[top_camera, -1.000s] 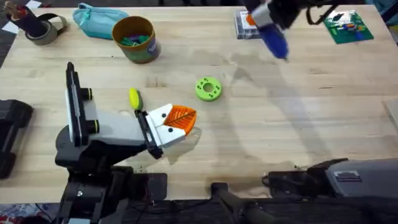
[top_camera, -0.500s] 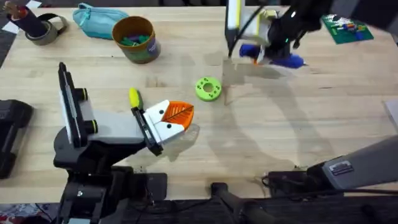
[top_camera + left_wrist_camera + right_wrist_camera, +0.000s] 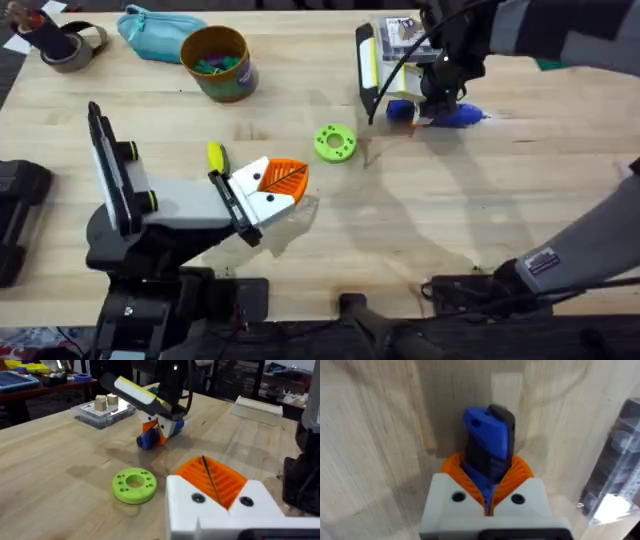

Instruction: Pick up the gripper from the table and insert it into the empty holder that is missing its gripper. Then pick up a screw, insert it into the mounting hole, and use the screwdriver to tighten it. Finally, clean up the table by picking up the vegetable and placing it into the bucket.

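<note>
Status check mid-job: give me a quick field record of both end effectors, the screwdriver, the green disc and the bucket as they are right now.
left end effector: shut, empty, low over the near-left table
right end effector: reached to the far middle, shut on the screwdriver
screwdriver: blue handle clamped between the orange pads, lying near-flat just above the table
green disc: flat on the table between the two end effectors, untouched
bucket: upright, far left, small coloured items inside
teal pouch: beside the bucket
clear box: behind the right end effector
</note>
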